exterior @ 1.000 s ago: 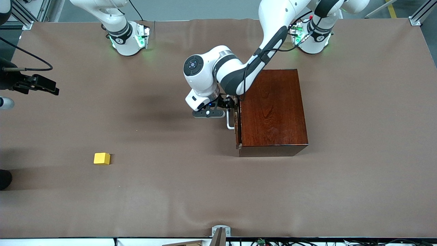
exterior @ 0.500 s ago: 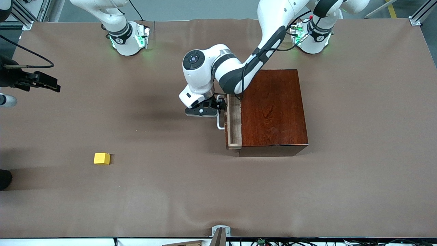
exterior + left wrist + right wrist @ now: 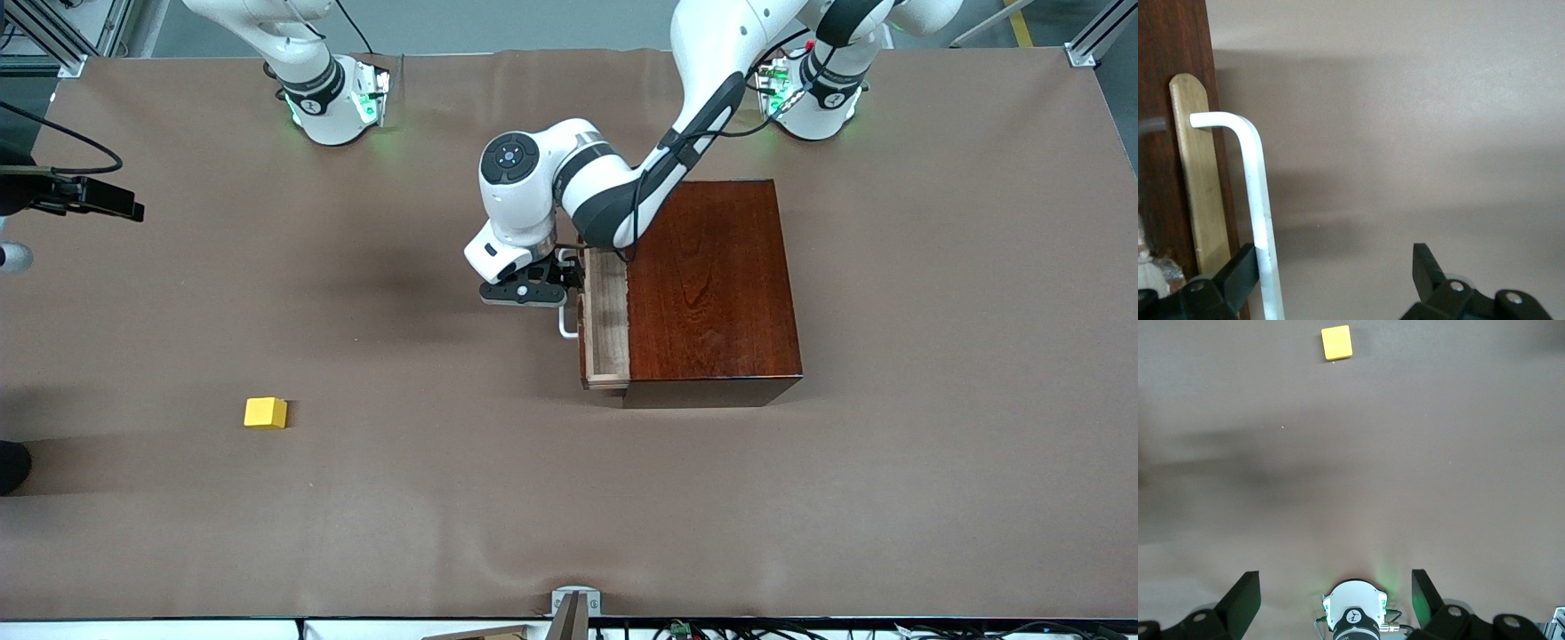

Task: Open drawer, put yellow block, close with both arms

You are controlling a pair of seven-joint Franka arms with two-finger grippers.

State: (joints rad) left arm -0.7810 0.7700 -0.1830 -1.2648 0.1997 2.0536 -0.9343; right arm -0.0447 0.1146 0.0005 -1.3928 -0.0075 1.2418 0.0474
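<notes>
Currently spread wide and holding nothing — right gripper (image 3: 111, 203) hanging high over the right arm's end of the table (image 3: 933, 444). Next along, lying near that end and nearer the front camera than the box: yellow block (image 3: 265, 412), well apart from everything. Then left gripper (image 3: 1331, 283), fingers parted around the white handle (image 3: 1258, 200) — one finger (image 3: 1238, 277) touching the bar. Partly pulled out of the mahogany box (image 3: 711, 284): drawer (image 3: 607, 320), pale tray showing.

white jointed arms (image 3: 702, 80), black bands, green-glowing bases (image 3: 342, 102)
</notes>
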